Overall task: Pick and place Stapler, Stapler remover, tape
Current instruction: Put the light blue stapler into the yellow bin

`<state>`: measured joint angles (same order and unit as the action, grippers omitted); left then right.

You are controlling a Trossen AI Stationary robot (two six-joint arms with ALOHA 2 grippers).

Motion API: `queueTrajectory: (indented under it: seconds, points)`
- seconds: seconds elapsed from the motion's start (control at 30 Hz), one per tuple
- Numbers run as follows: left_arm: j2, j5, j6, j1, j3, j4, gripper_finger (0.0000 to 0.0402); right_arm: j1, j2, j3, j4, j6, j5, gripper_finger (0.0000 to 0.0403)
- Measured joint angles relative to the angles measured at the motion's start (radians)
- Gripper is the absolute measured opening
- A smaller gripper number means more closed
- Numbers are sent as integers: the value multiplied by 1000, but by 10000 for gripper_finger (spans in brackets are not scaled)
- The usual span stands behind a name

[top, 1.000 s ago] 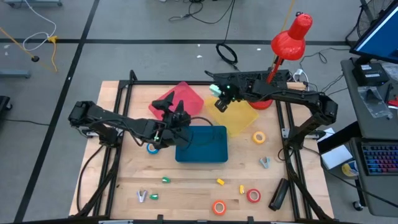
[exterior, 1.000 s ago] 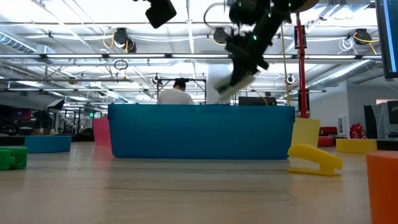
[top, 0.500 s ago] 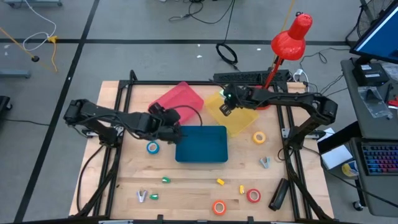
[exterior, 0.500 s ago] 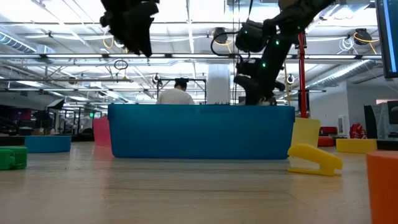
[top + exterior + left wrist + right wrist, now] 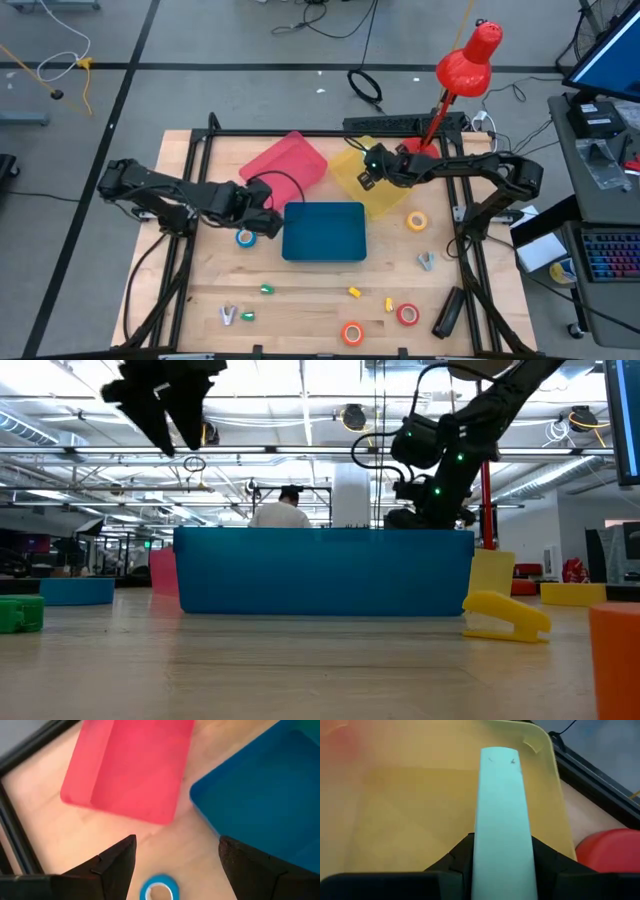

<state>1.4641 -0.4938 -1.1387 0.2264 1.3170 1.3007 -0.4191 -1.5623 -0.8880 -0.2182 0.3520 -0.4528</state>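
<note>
My right gripper (image 5: 367, 176) is shut on a pale mint stapler (image 5: 502, 805) over the yellow tray (image 5: 392, 196) at the table's far right; it also shows in the low view (image 5: 432, 500) behind the blue tray. My left gripper (image 5: 262, 222) is open and empty, just above and beside the blue tape roll (image 5: 245, 238), which lies flat on the table between its fingers in the left wrist view (image 5: 159, 889). A yellow tape roll (image 5: 416, 220), a red one (image 5: 407, 314) and an orange one (image 5: 352, 333) lie flat on the table. Staple removers (image 5: 427, 261) (image 5: 229, 316) lie near the front. My right gripper pinches the stapler's two long sides (image 5: 479, 857) between its two fingers, at the end nearest the wrist. The stapler runs forward along the fingers, its flat top up, over the yellow tray's floor (image 5: 410, 805). Whether it rests on the tray I cannot tell.
A blue tray (image 5: 324, 232) stands mid-table between the arms, a red tray (image 5: 288, 160) behind my left gripper. Small green (image 5: 267, 289) and yellow (image 5: 353, 292) bits and a black object (image 5: 447, 312) lie near the front. A red lamp (image 5: 468, 58) stands at the far right.
My right gripper has carried the stapler a little toward the right and down, from above the blue tray's rim line in the low view to behind it, over the yellow tray. My left gripper has moved from the blue tray's left edge down and toward the table's front, over the blue tape roll.
</note>
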Motion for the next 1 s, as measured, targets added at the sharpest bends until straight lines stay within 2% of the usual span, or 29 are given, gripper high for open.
queueTrajectory:
  seconds: [0.17,0.4,1.0]
  points:
    - [-5,0,-100,39,0,18,276,0,0,26,39,17,-9,112]
    - [-5,-1,-156,76,0,18,279,0,0,70,81,36,-4,112]
    - [-4,5,-170,95,0,-15,274,0,0,134,87,82,14,125]
